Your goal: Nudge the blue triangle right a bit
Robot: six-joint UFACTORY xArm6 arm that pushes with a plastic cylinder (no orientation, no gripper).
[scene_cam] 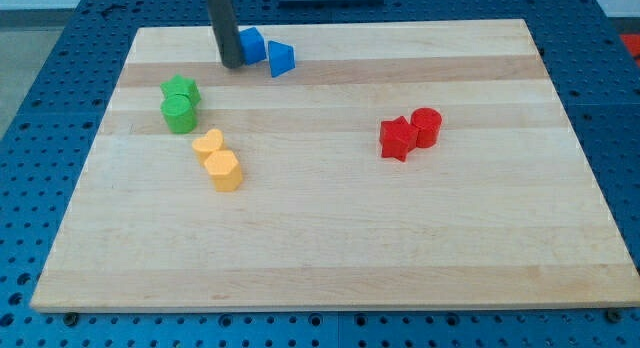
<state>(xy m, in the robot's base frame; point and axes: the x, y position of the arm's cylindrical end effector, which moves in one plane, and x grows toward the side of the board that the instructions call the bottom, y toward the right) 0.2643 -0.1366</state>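
The blue triangle (282, 59) lies near the top of the wooden board (330, 248), left of centre. A second blue block (251, 43) sits just to its upper left, close to it. My dark rod comes down from the view's top and my tip (230, 63) rests on the board right beside the second blue block's left side, about 50 px left of the blue triangle.
A green star (181, 89) and a green round block (179, 113) sit together at the left. A yellow heart-like block (209, 144) and a yellow hexagon (224, 170) lie below them. A red star (397, 138) and a red cylinder (426, 127) sit at the right.
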